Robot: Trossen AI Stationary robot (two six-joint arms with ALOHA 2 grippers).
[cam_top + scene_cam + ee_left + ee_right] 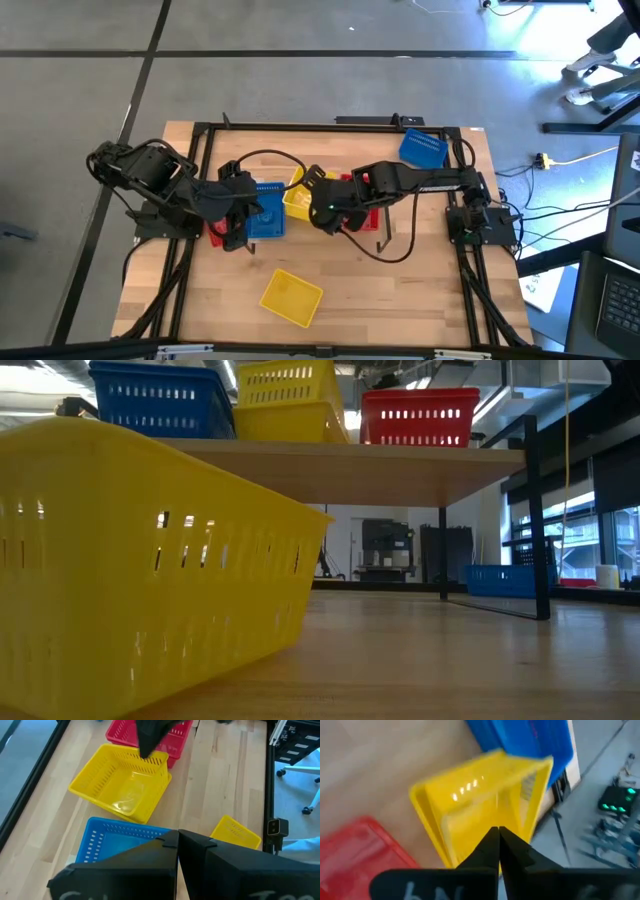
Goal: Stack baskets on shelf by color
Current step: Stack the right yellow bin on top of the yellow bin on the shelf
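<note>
- On the light-wood slatted tabletop (400, 290), a loose yellow plastic mesh basket (291, 297) sits at 6 o'clock, a blue plastic mesh basket (423, 148) at 1 o'clock.
- Grey concrete floor (300, 60) surrounds the table.
- Left gripper (177, 837) is clenched on nothing; right gripper (498, 834) is clenched over the yellow perforated basket on the low wooden shelf (485, 805).

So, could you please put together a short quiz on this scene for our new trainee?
1. True or false: the loose yellow basket lies on the tabletop, off the shelf.
2. What colour is the middle basket on the shelf? A blue, B yellow, C red.
3. Fill in: the corner basket, at the table's far right, is ___.
Key: 1 true; 2 B; 3 blue.
</note>
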